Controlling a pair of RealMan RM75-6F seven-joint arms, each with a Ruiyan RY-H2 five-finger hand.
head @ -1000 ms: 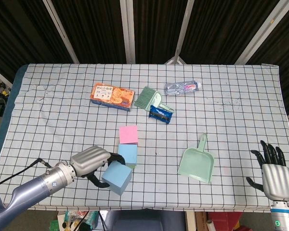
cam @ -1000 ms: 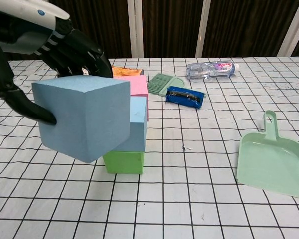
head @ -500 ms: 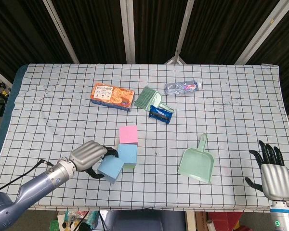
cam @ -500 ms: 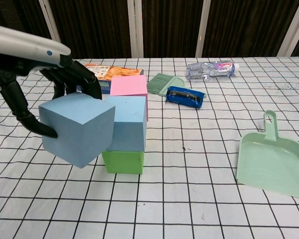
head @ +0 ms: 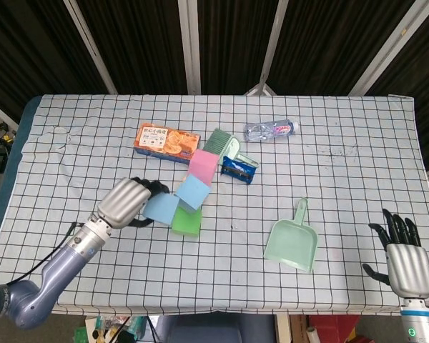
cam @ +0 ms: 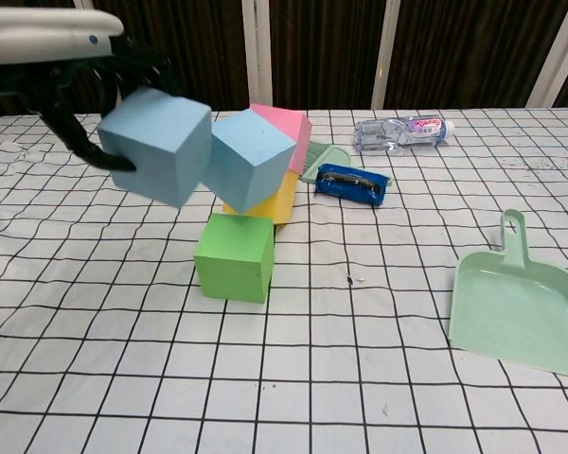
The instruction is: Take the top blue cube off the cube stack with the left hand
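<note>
- We are seeing the right hand [head: 410,261] hovering nearest us at the table's near right corner, fingers spread and holding nothing; it is sitting this task out.
- The mint dustpan [cam: 518,299] is lying flat, well apart from the cubes.
- The green cube [cam: 233,255] is sitting square on the cloth as the stack's base.
- The left hand [head: 126,202] is clamping the blue cube [cam: 157,145], dark fingers wrapped over its far and left faces, carrying it clear of the table, just left of the stack.
- That cube is touching a second blue cube [cam: 251,160], which is tilting over a yellow cube [cam: 273,202] and a pink cube [cam: 282,125]; we judge the stack is toppling away.
- Farther off, a brush [head: 217,143], blue packet [cam: 352,183], orange box [head: 166,141] and bottle [cam: 401,132] are lying.
</note>
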